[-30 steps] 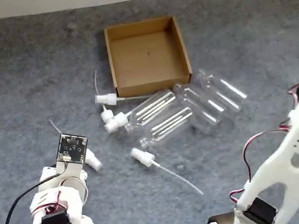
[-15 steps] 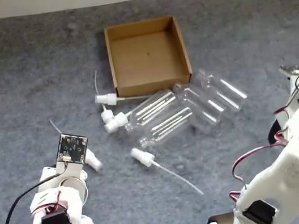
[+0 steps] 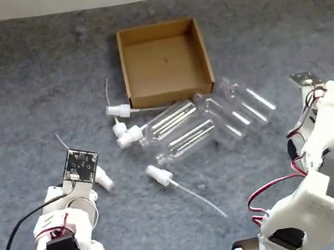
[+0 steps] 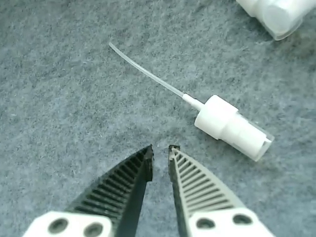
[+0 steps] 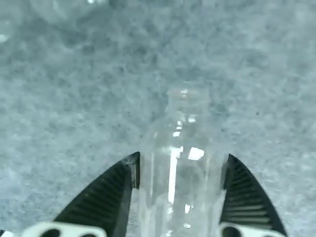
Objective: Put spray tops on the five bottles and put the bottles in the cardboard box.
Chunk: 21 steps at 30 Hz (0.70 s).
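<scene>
My right gripper [image 5: 181, 158] is open around a clear bottle [image 5: 187, 113] with a bare, topless neck, lying on the grey carpet. In the high view my right arm [image 3: 329, 136] stands at the right, beside several clear bottles [image 3: 186, 141] lying in front of the cardboard box [image 3: 201, 55]. My left gripper [image 4: 160, 150] is shut with nothing in it, and its tips sit just short of a white spray top [image 4: 232, 127] with a long thin tube. That spray top [image 3: 103, 179] lies beside my left arm [image 3: 83, 166].
Four more spray tops [image 3: 118, 110] [image 3: 128, 135] [image 3: 161, 175] lie left of and below the bottles, the last with a long tube towards the front. Another white piece [image 4: 276, 15] sits at the edge of the left wrist view. The box is open-topped.
My right arm has swung in from the table's right edge towards the bottles. The left arm, bottles, tops and box have not moved.
</scene>
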Available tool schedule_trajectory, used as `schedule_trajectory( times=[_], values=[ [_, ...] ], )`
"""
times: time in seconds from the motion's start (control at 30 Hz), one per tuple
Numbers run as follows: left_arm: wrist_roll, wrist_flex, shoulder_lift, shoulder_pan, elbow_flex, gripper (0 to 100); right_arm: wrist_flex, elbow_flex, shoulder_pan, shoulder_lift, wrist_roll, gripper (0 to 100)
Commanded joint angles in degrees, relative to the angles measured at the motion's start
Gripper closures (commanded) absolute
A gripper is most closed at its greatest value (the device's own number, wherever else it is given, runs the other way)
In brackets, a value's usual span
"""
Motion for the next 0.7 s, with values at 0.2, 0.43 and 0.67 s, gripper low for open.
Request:
schedule_trajectory(
  times=[0.2,0.43,0.67],
  values=[
    [-0.53,0.35,-0.22,1.19,1.10,97,0.57,-0.92,-2.24,-7.96,-6.51,67.8],
    [-0.53,0.35,-0.22,1.19,1.10,97,5.14,-0.84,-6.02,-10.86,-7.03,67.0],
    [-0.53,0.35,-0.22,1.19,1.10,97,0.57,-0.92,-7.34,-3.38,-11.96,67.0]
  ],
)
